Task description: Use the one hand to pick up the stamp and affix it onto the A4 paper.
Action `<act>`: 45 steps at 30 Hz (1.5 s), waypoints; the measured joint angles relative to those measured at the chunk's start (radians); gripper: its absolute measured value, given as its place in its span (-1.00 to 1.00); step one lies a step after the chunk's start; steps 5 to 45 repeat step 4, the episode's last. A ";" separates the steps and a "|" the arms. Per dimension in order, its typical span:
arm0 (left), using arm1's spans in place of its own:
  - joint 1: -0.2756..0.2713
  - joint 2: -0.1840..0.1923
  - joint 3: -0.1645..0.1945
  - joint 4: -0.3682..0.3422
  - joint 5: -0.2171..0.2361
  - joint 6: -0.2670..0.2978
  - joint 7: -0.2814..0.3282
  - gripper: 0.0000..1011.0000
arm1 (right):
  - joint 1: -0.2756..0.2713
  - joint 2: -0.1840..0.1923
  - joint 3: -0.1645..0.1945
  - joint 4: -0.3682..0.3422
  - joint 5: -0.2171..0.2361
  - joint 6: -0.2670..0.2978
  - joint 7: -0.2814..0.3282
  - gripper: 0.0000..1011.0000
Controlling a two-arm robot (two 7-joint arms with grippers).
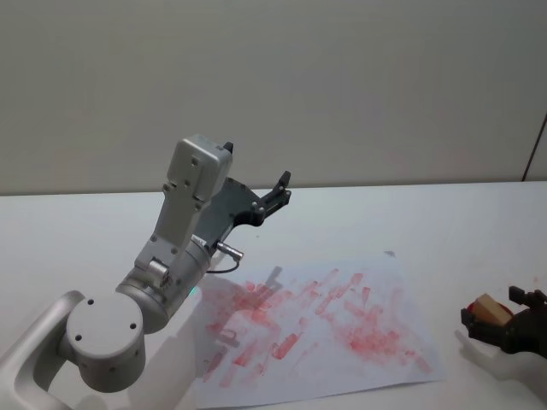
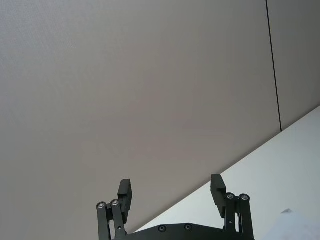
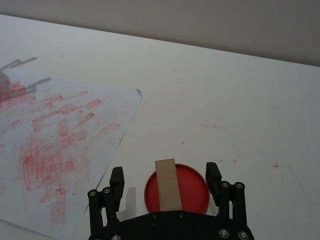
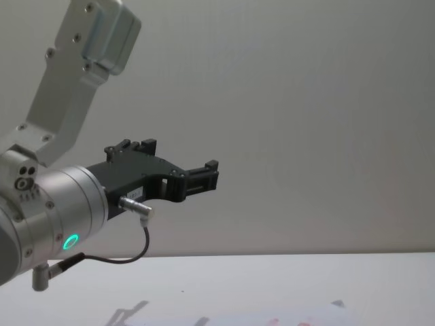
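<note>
Right end effector (image 3: 165, 177), fingers spread, straddles the stamp (image 3: 167, 184) resting on a red ink pad (image 3: 192, 192). Off-centre closure could tip it. Left end effector (image 2: 172, 192) is parked, spread.

The A4 paper (image 1: 320, 329) lies flat on the table (image 1: 444, 222), near the front and about the middle. To its right, just off its right edge, sits a round pad (image 3: 177, 189), with the stamp (image 3: 167, 184) lying on top of it. The right gripper (image 3: 165, 179) is at the near right, one finger either side of the stamp and pad. The left gripper (image 1: 279, 190) is raised over the table, left of and beyond the paper, pointing at the far wall (image 1: 342, 77).
</note>
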 joint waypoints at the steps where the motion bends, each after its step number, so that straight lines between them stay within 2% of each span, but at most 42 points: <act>1: 0.000 0.000 0.000 0.000 0.000 0.000 0.000 0.98 | 0.000 0.000 0.000 0.000 0.000 0.000 0.000 0.97; 45: 0.000 0.000 0.000 0.000 0.000 0.000 0.000 0.98 | 0.000 0.000 0.000 0.000 -0.001 0.001 0.001 0.98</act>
